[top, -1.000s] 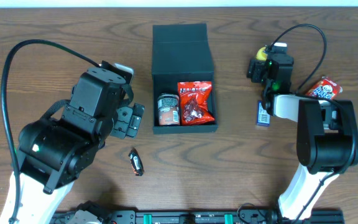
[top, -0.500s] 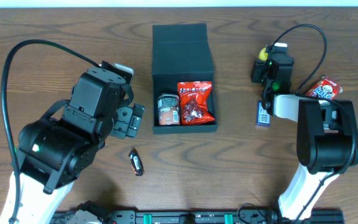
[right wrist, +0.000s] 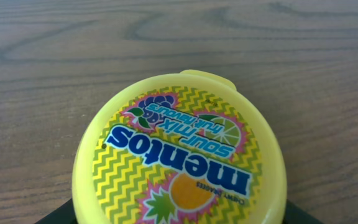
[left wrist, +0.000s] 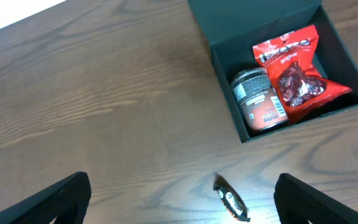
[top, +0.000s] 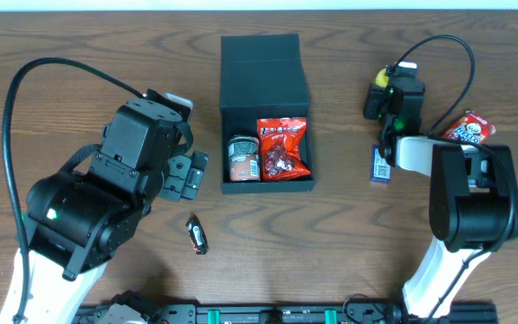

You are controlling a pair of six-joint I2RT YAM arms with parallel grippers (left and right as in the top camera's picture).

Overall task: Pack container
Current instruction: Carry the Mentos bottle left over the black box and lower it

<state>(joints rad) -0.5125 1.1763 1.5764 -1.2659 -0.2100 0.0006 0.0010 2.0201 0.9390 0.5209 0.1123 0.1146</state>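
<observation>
The dark teal container (top: 264, 63) stands open at the table's middle back, its flap lid folded back; it also shows in the left wrist view (left wrist: 225, 59). Inside lie a brown jar (top: 243, 157) and a red snack bag (top: 282, 148). My left gripper (top: 188, 175) is open and empty just left of the box; in its wrist view (left wrist: 182, 211) a small dark wrapped candy (left wrist: 230, 200) lies between the fingers, below them. My right gripper (top: 380, 93) is shut on a yellow Mentos tub (right wrist: 179, 155) that rests on the table.
The dark candy (top: 197, 234) lies on the wood in front of the left gripper. A blue packet (top: 381, 165) lies by the right arm. A red and white snack bag (top: 468, 128) lies at the far right.
My right gripper's fingers have drawn in a little around the yellow tub. The left arm and the box contents have not moved.
</observation>
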